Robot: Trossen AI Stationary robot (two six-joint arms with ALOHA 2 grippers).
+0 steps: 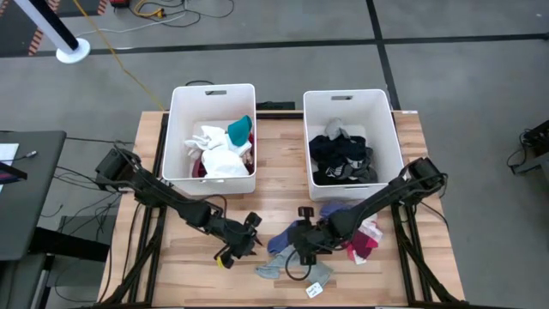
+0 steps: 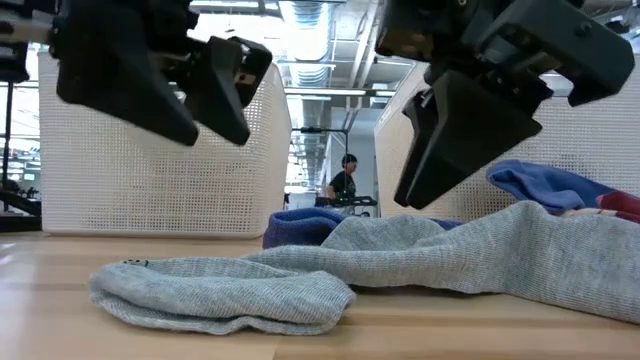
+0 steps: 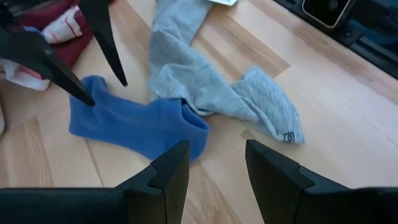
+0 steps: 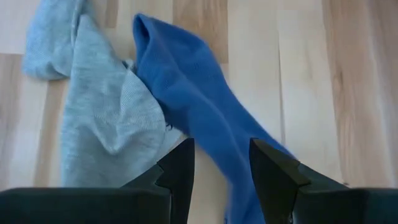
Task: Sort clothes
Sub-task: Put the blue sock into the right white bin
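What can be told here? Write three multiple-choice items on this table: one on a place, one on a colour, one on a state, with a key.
1. Where does the grey sock lie?
A. in the left bin
B. on the table, in front of the bins
C. in the right bin

2. What colour is the sock below the right gripper?
A. blue
B. yellow
C. green

3. How is the left gripper?
A. shut on a sock
B. out of view
C. open, empty

Key: 1 B, it sprawls on bare wood; 2 A, the right wrist view shows blue fabric; 3 C, a gap shows between its fingers.
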